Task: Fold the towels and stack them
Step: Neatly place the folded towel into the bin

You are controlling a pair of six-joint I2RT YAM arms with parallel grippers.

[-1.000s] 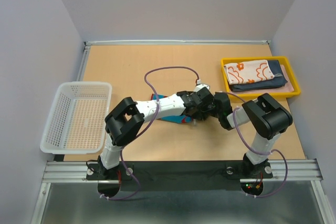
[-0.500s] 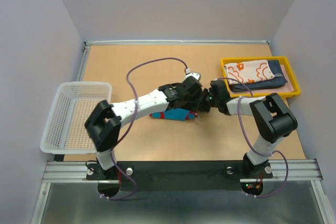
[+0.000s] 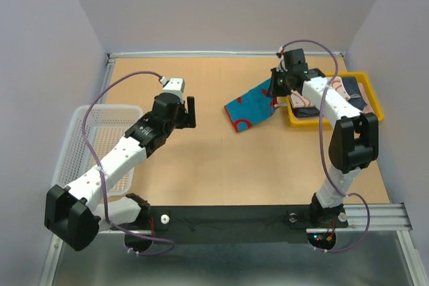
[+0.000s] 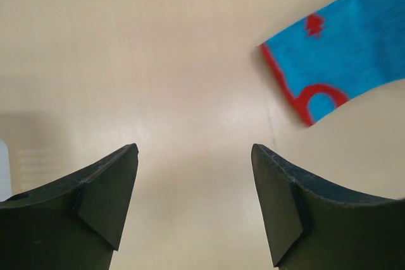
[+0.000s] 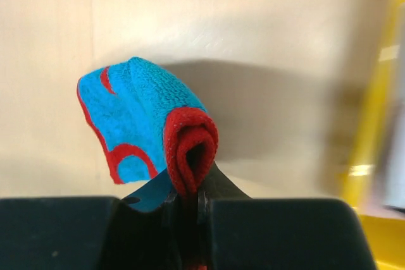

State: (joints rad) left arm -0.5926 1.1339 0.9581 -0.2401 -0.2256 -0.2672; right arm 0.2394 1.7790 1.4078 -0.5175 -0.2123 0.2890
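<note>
Blue-and-red terry towel (image 3: pixel 249 107) now moved toward yellow plastic tray (image 3: pixel 377 102), pinched by right gripper (image 3: pixel 277 86), left gripper (image 4: pixel 195 159) withdrawn leftward, jaws spread.

left arm (image 3: pixel 120 159): white links, black joints, purple cable loop | right arm (image 3: pixel 330 102): same white-and-black build, purple cable | left gripper (image 4: pixel 194 151): black wedge-shaped fingers | base plate (image 3: pixel 228 218): black, silver screws on it beside both arm bases

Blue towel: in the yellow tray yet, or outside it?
Outside. The blue towel stretches over the table left of the yellow tray, one end pinched in the right gripper's shut jaws.
</note>
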